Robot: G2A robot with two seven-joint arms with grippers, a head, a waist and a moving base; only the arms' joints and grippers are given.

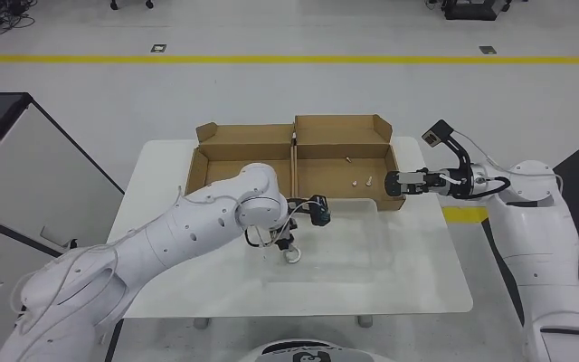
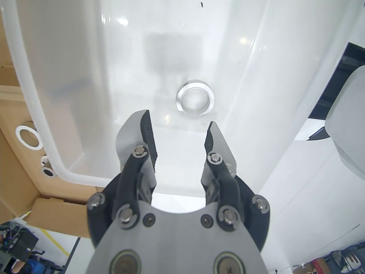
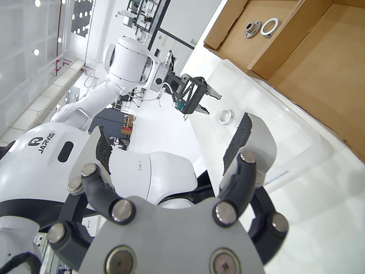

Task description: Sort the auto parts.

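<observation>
Lying flat in the tray (image 2: 71,44), the ring (image 2: 195,83) points its bore upward.

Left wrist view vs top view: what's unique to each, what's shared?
Left wrist, not top: flat ring and flanged bushing in the cardboard box. Top, not left wrist: right gripper at the box's right compartment, three small parts inside. Shared: open left gripper, clear tray, cardboard box. The tray's metal ring is plain from the wrist, also visible from above.

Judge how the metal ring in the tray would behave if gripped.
The ring looks like solid polished metal: probably rigid and slippery. It lies flat on the smooth tray, so a nudge likely slides it; on edge it could roll.
</observation>
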